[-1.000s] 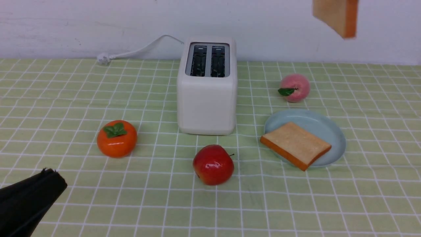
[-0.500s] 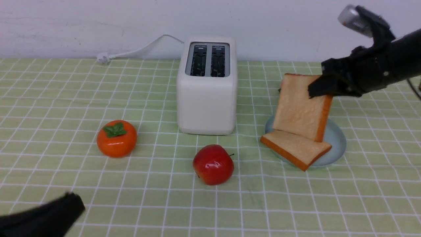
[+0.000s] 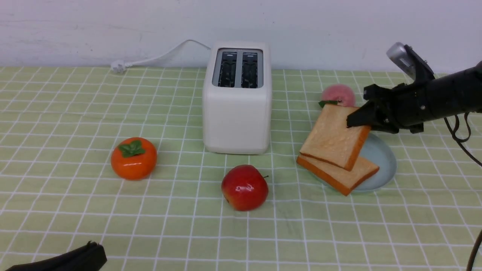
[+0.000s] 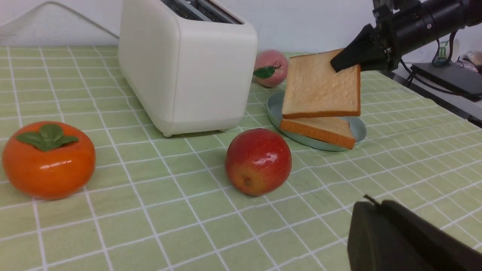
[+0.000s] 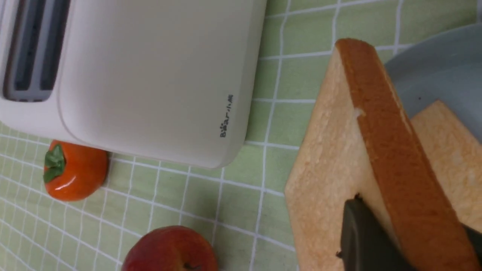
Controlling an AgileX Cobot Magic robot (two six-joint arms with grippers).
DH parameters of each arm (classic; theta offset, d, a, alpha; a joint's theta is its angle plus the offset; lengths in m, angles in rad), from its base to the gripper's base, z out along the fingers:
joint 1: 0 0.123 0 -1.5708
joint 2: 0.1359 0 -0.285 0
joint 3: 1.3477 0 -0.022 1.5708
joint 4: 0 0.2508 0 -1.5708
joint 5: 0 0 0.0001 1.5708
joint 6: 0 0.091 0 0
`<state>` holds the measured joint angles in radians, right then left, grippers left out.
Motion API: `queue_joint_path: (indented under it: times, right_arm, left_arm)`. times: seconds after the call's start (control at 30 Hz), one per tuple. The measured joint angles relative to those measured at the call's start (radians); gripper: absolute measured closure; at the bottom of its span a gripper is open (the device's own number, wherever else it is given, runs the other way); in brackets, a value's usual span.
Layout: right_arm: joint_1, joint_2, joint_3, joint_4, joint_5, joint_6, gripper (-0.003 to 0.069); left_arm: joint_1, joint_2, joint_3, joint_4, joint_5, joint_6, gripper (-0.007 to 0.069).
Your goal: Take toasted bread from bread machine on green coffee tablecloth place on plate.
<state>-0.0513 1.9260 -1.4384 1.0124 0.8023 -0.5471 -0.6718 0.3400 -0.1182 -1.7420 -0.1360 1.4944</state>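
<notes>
The bread machine [image 3: 236,101] stands at mid-table on the green coffee tablecloth [image 3: 75,113], and both its slots look empty. To its right, one toasted bread slice [image 3: 350,175] lies flat on the pale blue plate [image 3: 382,158]. A second slice [image 3: 331,137] leans tilted over the first, its low edge at the lying slice. My right gripper [image 3: 356,119] is shut on the leaning slice's upper corner; in the right wrist view the gripper [image 5: 414,233] has a finger on each face of the slice [image 5: 331,169]. My left gripper [image 3: 94,252] sits shut and empty by the front left edge.
An orange persimmon [image 3: 133,158] sits left of the toaster and a red apple [image 3: 244,187] in front of it. A pink peach [image 3: 339,95] lies just behind the plate. The white power cord [image 3: 158,58] runs along the back wall.
My right gripper came down from high at the upper right with the slice, tipping it flatter over the plate's slice. My left gripper came down a little near the front left corner.
</notes>
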Motion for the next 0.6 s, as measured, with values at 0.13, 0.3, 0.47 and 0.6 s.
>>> queue_joint_path:
  times: [0.13, 0.3, 0.47, 0.6]
  right_arm:
    - [0.000, 0.000, 0.000, -0.051, -0.019, 0.003, 0.0486]
    - [-0.028, -0.015, 0.000, -0.192, -0.031, 0.004, 0.0241]
    - [-0.096, -0.103, -0.001, -0.242, -0.014, 0.022, 0.0116]
    - [-0.157, -0.271, -0.002, -0.320, 0.075, 0.078, 0.0160]
  left_arm:
    - [0.000, 0.000, 0.000, 0.000, 0.000, 0.000, 0.0629]
    - [0.000, 0.000, 0.000, 0.000, 0.007, 0.000, 0.0628]
    - [0.000, 0.000, 0.000, 0.000, 0.026, 0.000, 0.0627]
    - [0.000, 0.000, -0.001, 0.000, 0.040, 0.000, 0.0624]
